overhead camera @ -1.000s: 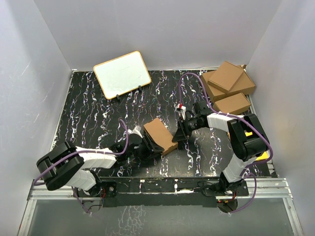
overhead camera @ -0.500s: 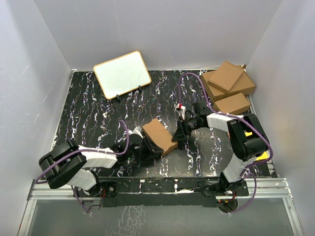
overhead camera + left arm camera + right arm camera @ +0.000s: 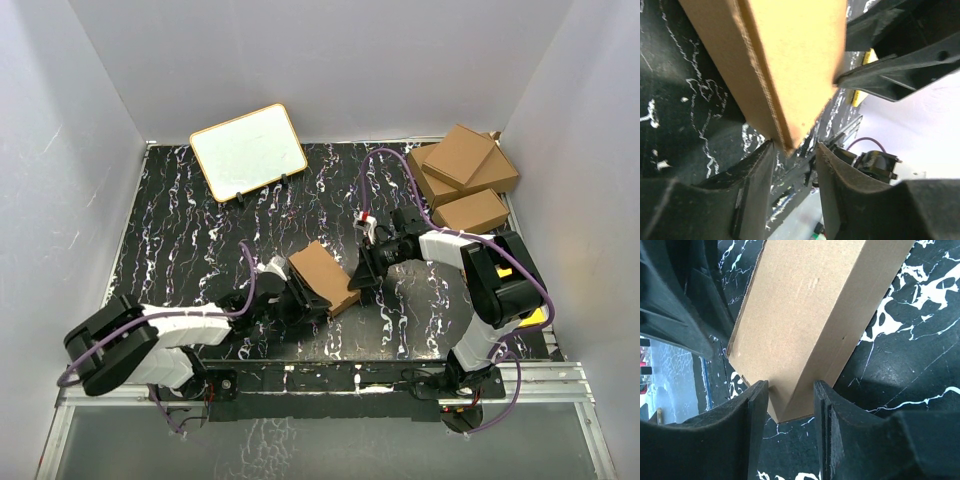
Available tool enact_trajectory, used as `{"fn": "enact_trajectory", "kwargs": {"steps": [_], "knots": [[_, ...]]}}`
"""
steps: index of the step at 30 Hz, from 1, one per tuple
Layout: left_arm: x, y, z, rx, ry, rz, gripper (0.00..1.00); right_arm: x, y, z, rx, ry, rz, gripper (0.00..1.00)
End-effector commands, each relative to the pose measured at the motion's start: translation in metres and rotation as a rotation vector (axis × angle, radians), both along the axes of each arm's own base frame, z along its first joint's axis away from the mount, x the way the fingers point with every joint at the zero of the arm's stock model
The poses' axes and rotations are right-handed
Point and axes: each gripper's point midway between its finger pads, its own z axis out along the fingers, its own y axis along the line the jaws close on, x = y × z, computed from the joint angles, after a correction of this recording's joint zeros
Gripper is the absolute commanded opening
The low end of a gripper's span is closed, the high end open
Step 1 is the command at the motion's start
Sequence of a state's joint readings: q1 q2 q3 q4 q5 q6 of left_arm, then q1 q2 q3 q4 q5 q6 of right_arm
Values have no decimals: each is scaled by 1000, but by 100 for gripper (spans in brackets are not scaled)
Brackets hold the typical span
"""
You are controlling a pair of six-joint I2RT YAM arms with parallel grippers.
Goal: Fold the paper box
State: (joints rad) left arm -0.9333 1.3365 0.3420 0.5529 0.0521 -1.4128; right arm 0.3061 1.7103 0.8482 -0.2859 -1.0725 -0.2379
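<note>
The paper box, a small brown carton, rests tilted on the black marbled mat, between the two grippers. My left gripper is at its near left corner. In the left wrist view that corner of the paper box pokes between the fingertips of my left gripper; it touches one pad and a gap shows at the other. My right gripper is at the right corner. In the right wrist view the corner of the paper box is wedged between the pads of my right gripper, touching both.
A white board with a wooden rim stands at the back left. Three larger brown cartons are stacked at the back right. White walls enclose the mat on three sides.
The left arm has swung lower and further left at the elbow, and its jaws closed and reopened a little. The box has shifted slightly left. The right gripper has stayed at the box's corner.
</note>
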Motion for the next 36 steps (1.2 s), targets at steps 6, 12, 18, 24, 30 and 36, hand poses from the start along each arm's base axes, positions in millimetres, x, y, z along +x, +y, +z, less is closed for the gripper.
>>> {"fn": "enact_trajectory", "kwargs": {"steps": [6,12,18,24,30,36], "knots": [[0,30,34,64,-219,-19,65,17,-2,30,115,-38,-2,53],[20,48,56,57,-421,19,97,15,3,34,182,45,-5,55],[41,68,55,-59,-402,102,97,15,6,22,193,151,-16,57],[54,67,41,-62,-352,111,97,27,6,12,149,190,-63,57],[69,69,34,-70,-329,148,97,28,8,5,146,245,-71,54],[75,63,29,-94,-309,155,97,32,5,-6,112,266,-104,52]]}}
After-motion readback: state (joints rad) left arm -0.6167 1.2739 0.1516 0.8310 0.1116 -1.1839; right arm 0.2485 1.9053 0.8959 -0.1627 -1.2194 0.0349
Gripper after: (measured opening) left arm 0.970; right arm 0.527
